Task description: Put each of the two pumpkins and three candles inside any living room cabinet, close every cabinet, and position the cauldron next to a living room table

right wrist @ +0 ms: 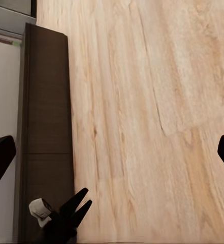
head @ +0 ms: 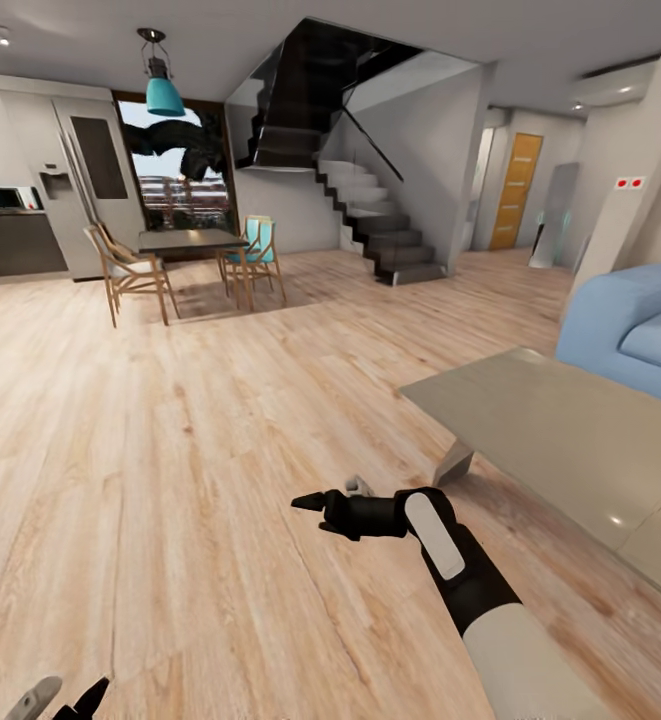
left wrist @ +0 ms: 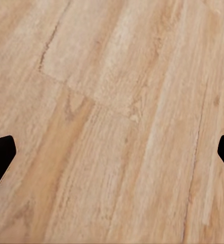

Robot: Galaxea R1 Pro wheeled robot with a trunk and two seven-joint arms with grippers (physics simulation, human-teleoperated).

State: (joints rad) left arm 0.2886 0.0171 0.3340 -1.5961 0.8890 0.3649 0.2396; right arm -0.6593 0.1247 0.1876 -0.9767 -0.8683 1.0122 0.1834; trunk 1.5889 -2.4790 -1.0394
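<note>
Right pincer [head: 315, 506] spread over bare floor [head: 170, 420] beside table [head: 570, 430] edge

We count: one grey low table [head: 570, 440], one blue sofa [head: 635, 335], one dining table [head: 190, 240], three wooden chairs [head: 125, 270], one teal hanging lamp [head: 164, 95], one staircase [head: 370, 215], one dark cabinet [right wrist: 45, 132].

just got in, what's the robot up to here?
Nothing is being handled. The robot stands on the wood floor of an open living room, with the grey table to its right and a blue sofa behind that. Both the right gripper and the left gripper are open and empty. The right wrist view shows a dark-brown cabinet along the wall.
</note>
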